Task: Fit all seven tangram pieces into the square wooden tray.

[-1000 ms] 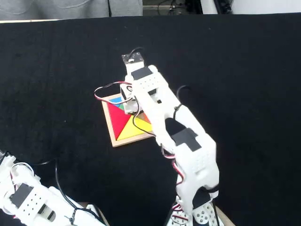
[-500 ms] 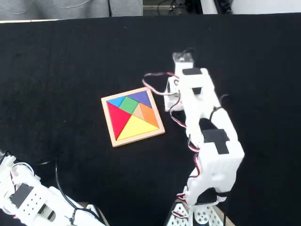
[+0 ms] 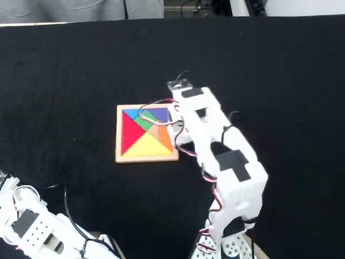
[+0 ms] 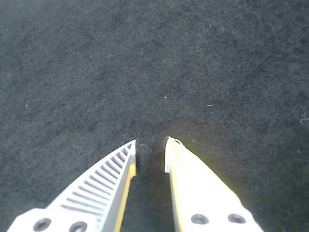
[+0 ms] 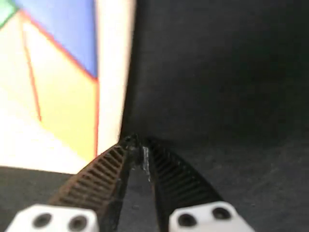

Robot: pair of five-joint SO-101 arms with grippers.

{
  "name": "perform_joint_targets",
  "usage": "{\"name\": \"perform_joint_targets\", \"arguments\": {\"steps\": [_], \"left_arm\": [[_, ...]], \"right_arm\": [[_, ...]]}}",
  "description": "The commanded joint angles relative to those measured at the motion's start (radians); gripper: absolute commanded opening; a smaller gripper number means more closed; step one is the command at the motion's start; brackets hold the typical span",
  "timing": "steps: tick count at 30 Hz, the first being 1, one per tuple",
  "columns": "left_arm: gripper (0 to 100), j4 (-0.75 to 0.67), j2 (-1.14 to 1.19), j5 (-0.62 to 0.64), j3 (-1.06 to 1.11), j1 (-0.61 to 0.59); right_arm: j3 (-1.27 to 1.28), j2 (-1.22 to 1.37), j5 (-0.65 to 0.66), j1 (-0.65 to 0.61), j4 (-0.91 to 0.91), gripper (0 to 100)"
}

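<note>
Seven pieces [image 3: 132, 135] fill the tray [image 3: 145, 158]; right claw [image 5: 139, 150] pressed together, left claw [image 4: 150, 147] slightly spread.

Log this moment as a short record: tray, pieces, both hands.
tray: square wooden tray, flat on the black cloth
pieces: tangram pieces lie inside the tray; red triangle and yellow triangle are plain to see; a cable and the arm cross one corner, so the count is unsure
right: right hand shut, empty, low beside the tray's rim; contact unclear
left: left hand slightly open, empty, over bare cloth
</note>
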Motion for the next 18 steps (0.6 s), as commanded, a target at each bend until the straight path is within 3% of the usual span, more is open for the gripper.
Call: {"name": "perform_joint_targets", "arguments": {"steps": [1, 6, 9, 13, 18], "left_arm": [[11, -0.006, -0.011, -0.006, -0.002, 0.007], [11, -0.006, -0.011, -0.006, -0.004, 0.013], [11, -0.006, -0.011, -0.006, -0.031, 0.064], [11, -0.003, -0.003, 0.002, -0.16, 0.321], [11, 0.005, 0.002, 0.003, -0.223, 0.805]], "right_arm": [[0.015, -0.041, 0.0, -0.037, 0.012, 1.1], [0.015, -0.216, -0.026, 0.1, 0.009, 1.1], [-0.005, -0.328, -0.021, 0.11, -0.058, 1.1], [-0.041, -0.366, 0.012, 0.049, -0.215, 1.1], [-0.058, -0.377, -0.009, 0.101, -0.117, 1.1]]}}
